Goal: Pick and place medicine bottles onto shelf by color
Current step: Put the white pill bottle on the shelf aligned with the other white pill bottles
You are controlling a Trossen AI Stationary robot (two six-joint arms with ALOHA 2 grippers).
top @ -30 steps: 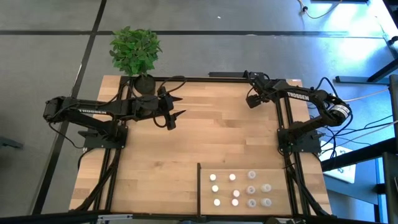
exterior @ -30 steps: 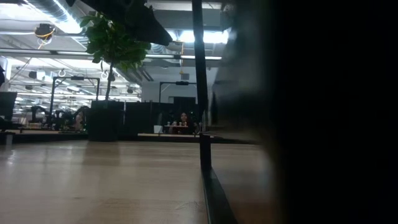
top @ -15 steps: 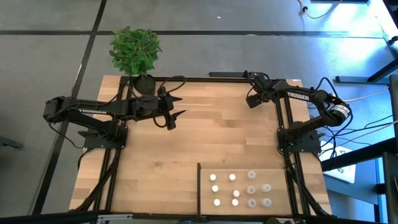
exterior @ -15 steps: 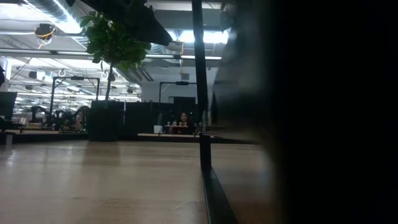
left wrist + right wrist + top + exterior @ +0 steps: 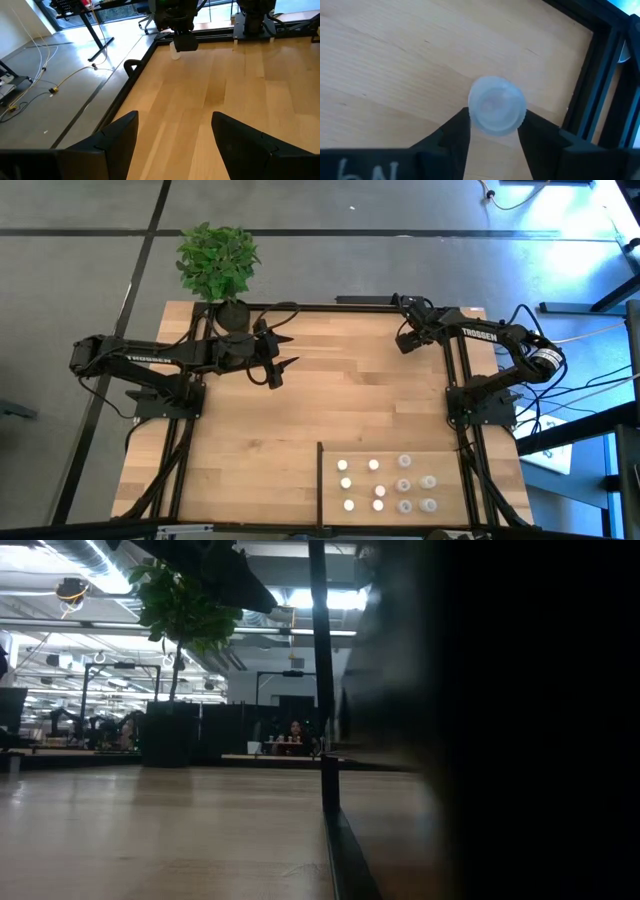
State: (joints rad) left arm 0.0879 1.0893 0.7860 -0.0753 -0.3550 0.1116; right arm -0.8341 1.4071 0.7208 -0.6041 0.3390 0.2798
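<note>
My right gripper (image 5: 405,341) stands over the table's far right part, shut on a translucent grey medicine bottle (image 5: 496,105); the bottle also shows below that gripper in the left wrist view (image 5: 174,52). My left gripper (image 5: 281,354) is open and empty over the table's far left-middle. The shelf (image 5: 460,472), a pale panel with a black edge strip, lies at the near right. On it stand several bottles: white-capped ones (image 5: 344,466) on the left, grey ones (image 5: 405,484) on the right. My right gripper pinches the bottle's round cap (image 5: 474,116) between its two fingers, one on each opposite side. The fingers come from above, pointing down. The bottle stays upright under the gripper; whether its bottom rests on the tabletop I cannot tell.
A potted green plant (image 5: 218,265) stands at the table's far left edge. A black frame (image 5: 455,395) runs along the table's right side, close to my right gripper. In the low view a dark mass (image 5: 540,720) blocks the right half.
</note>
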